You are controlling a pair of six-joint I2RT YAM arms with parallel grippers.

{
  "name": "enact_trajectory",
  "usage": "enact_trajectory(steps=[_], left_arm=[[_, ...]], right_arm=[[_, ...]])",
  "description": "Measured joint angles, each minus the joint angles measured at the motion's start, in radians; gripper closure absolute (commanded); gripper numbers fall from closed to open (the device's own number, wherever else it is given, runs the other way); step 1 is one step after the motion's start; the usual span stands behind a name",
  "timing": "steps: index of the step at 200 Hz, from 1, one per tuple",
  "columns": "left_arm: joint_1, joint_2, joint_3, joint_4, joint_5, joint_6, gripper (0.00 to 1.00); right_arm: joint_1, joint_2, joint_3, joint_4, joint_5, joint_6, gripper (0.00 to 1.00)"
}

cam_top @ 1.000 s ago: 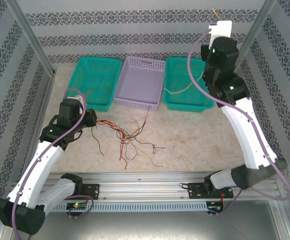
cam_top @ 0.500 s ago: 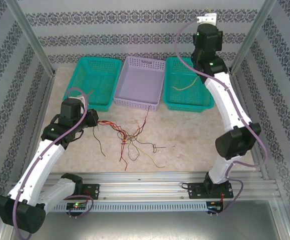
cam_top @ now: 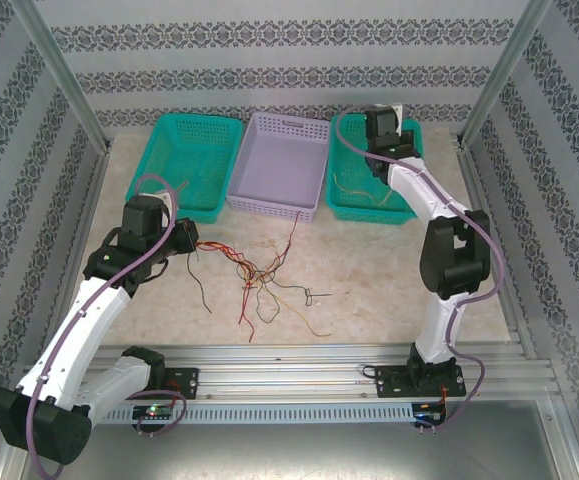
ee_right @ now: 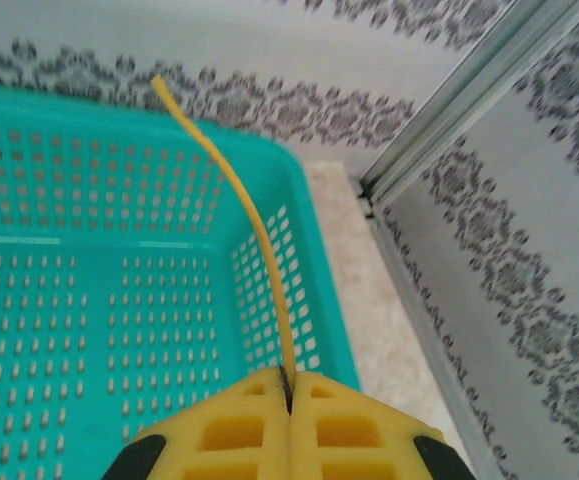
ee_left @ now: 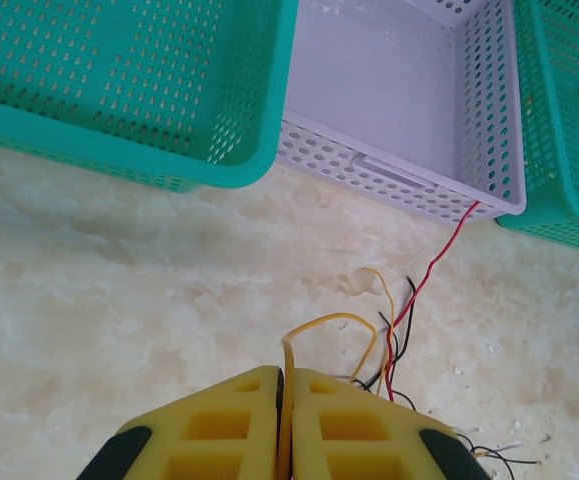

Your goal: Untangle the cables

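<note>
Lowering the right gripper deeper into the right green basket before letting go looks the sound way to finish, seen from above, with the left gripper pinning one end of the cables on the table. That bundle's long axis runs left to right, away from the left gripper.

At the left wrist, the fingers are pressed together on a looped yellow cable. A red strand slants up and right to the purple basket.

At the right wrist, the fingers are closed on a curved yellow cable. It points away from the fingertips, bending up and left, and its tip passes the basket's far rim. Released now, it might drape over that rim, so tip it downward first.
</note>
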Motion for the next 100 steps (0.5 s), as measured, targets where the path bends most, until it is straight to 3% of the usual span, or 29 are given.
enact_trajectory(steps=[100], left_arm=[[0.000, 0.002, 0.000, 0.000, 0.008, 0.000, 1.00]], right_arm=[[-0.030, 0.246, 0.207, -0.349, -0.201, 0.154, 1.00]])
